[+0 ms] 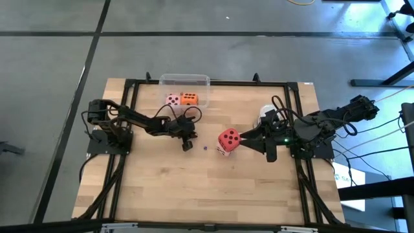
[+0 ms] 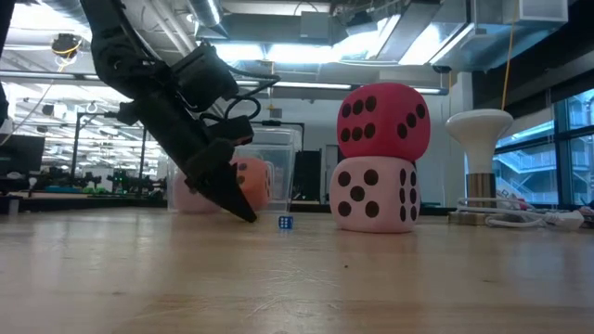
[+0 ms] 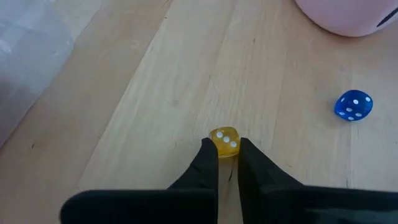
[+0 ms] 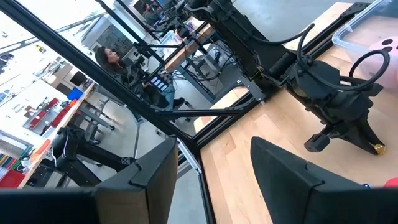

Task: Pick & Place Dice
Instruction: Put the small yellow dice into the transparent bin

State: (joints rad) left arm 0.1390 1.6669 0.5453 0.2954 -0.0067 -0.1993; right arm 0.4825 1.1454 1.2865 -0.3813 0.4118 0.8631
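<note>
Overhead, the left gripper [image 1: 187, 145] sits low on the wooden table [image 1: 162, 188], just in front of the clear tub [image 1: 185, 80] at the far edge. Inside the tub lie a pale pink die with dark pips [image 1: 173, 100] and an orange die [image 1: 189, 98], side by side. Mid-table, the red die [image 1: 228, 138] is stacked on a pale die beneath it. The right gripper [image 1: 268, 151] hovers high above the level of that stack, on its right. A tiny blue speck [image 1: 205, 147] lies between the left gripper and the stack.

Level with the tabletop, the red die [image 2: 382, 122] rests squarely on the pale pink lower die [image 2: 375, 195], both showing dark pips. The left arm's fingers [image 2: 227, 195] touch down on the wood, with the small blue die [image 2: 285, 223] near them. A white mushroom-shaped stand [image 2: 479, 153] is off to the side.

From the left wrist, the two dark fingers are nearly closed, a tiny yellow die [image 3: 224, 142] with white pips right at their tips. The small blue die [image 3: 353, 105] lies apart from it, and a pale pink curved edge [image 3: 348, 17] fills one corner.

From the right wrist, the fingers [image 4: 286, 177] stand wide apart, holding nothing. A person [image 4: 118, 61] sits at a bench in the room beyond. No readable writing shows anywhere
</note>
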